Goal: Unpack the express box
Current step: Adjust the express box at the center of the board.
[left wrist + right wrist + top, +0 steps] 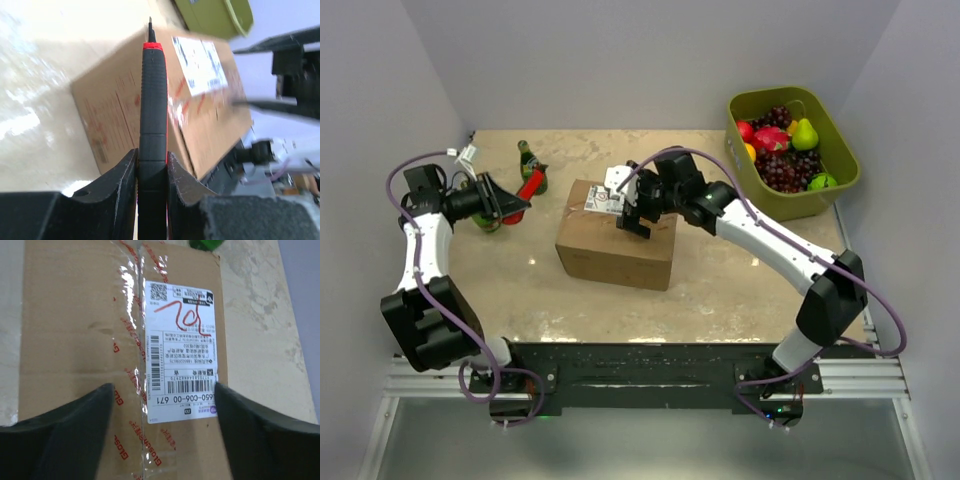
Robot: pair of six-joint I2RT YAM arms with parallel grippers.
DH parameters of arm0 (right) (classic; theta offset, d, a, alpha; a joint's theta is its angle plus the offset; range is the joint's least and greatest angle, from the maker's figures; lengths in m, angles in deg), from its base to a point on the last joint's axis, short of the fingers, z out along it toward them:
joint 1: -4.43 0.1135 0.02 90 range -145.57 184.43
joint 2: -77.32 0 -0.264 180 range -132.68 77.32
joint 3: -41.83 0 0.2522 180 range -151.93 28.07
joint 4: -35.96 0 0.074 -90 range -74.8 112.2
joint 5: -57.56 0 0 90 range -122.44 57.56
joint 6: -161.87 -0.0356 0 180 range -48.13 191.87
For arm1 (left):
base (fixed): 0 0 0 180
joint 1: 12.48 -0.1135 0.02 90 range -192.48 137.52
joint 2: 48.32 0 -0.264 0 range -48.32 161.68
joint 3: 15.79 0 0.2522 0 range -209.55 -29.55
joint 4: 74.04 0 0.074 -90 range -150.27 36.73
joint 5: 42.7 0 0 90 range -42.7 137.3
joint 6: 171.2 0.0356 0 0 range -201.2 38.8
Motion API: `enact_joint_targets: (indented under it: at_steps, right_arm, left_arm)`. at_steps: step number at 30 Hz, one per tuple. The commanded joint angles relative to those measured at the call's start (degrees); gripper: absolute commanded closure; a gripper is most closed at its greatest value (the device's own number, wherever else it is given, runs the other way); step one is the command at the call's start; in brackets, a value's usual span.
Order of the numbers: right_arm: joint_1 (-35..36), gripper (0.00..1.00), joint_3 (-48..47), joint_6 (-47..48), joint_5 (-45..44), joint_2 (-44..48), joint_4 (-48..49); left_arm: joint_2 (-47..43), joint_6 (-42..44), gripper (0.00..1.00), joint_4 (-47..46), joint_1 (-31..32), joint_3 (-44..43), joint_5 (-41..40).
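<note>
brown corrugated cardboard express box (617, 245): centre of top view, on beige desk (720, 290), taped | left tool (152, 162): clamped on red-and-black pen-shaped cutter (152, 100) | right tool (164, 390): fingers apart over box's white label (181, 350)

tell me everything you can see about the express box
The express box is brown corrugated cardboard, closed, lying flat on the table. Clear tape with red lettering seals its top seam. A white shipping label with barcodes and a red scrawl sits on one flap. The right gripper is open just above the label; contact cannot be told. The knife in the left gripper is apart from it.
</note>
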Motion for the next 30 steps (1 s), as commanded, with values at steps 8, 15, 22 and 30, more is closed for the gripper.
enact_joint_targets:
  at_steps: [8, 15, 22, 30]
  right_arm:
    - [12.2, 0.01, 5.9, 14.7, 9.6, 3.2, -12.4]
    - [15.2, 0.08, 18.9, 15.6, -16.9, 6.0, 2.2]
    - [9.8, 0.17, 28.8, 22.7, -22.3, 13.3, -0.1]
    - [5.1, 0.11, 17.3, 23.5, -3.2, 19.4, -7.3]
  left_arm:
    - [-3.5, -32.4, 1.0, -38.2, -0.4, 0.6, -7.1]
    - [-5.9, -32.9, 1.0, -38.7, -0.3, 1.9, -7.0]
    - [-5.9, -32.4, 1.0, -36.5, 1.3, 6.3, -4.1]
    - [-2.8, -24.9, 1.0, -20.5, 12.0, 4.4, -2.7]
